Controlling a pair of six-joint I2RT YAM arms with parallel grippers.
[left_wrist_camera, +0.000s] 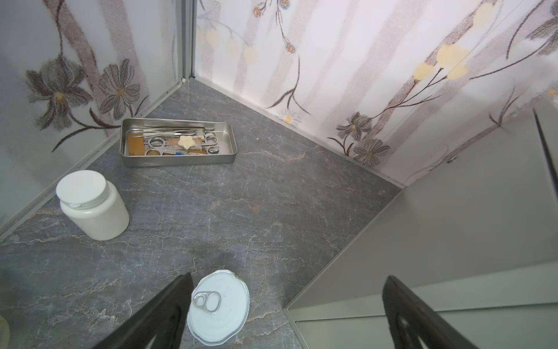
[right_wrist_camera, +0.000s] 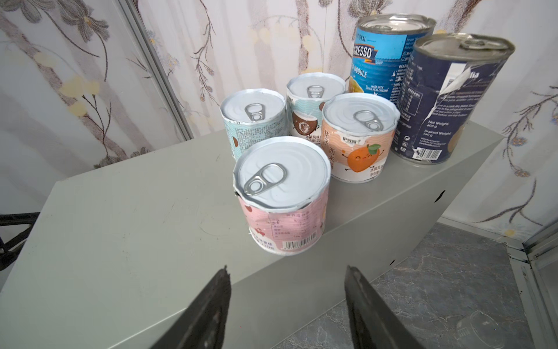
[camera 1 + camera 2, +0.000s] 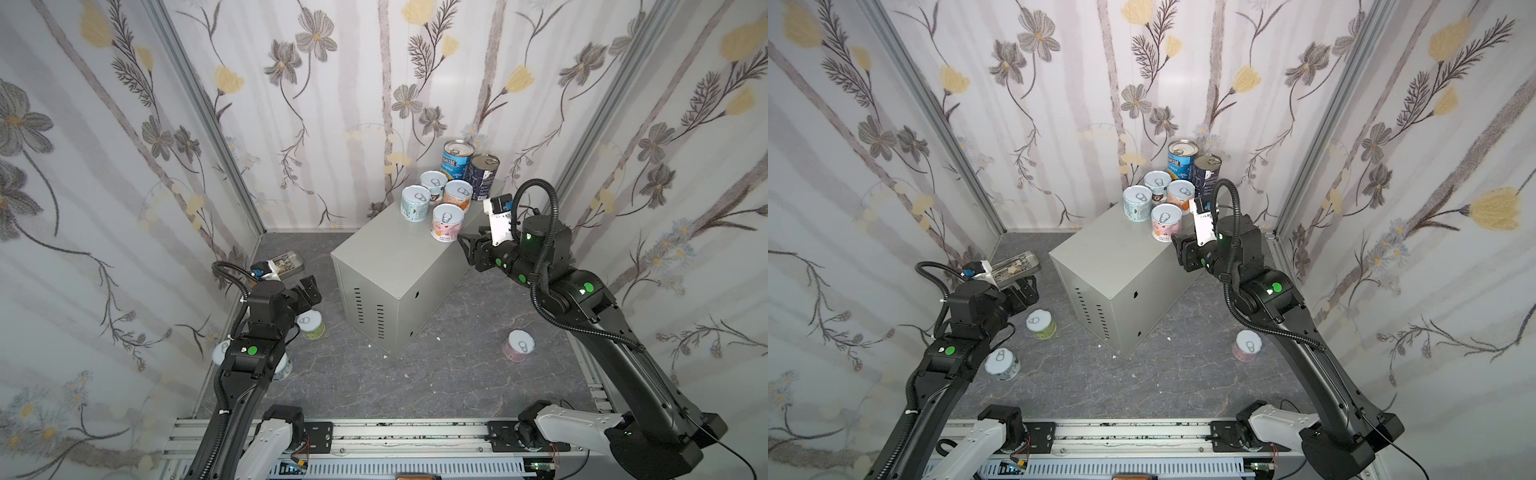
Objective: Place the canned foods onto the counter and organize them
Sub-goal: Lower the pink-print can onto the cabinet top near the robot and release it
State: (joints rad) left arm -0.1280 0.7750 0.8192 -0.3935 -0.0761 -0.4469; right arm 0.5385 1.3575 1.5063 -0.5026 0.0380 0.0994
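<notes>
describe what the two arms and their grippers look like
The left arm and right arm are black with round green dots, ribbed black cable hoses looping over the wrists, and white base links. A white camera block sits on each wrist. The left gripper and right gripper have dark, flat fingers tapering to points.

The grey marbled floor point(image 3: 436, 374) carried the counter point(image 3: 386, 266), a metal tray point(image 1: 178, 160), a white bottle point(image 1: 93, 211), a green can point(image 3: 1041, 324), blue can point(image 3: 1002, 365) and pink can point(image 3: 1248, 345). At the counter's far end clustered six upright cans point(image 2: 359, 136).
</notes>
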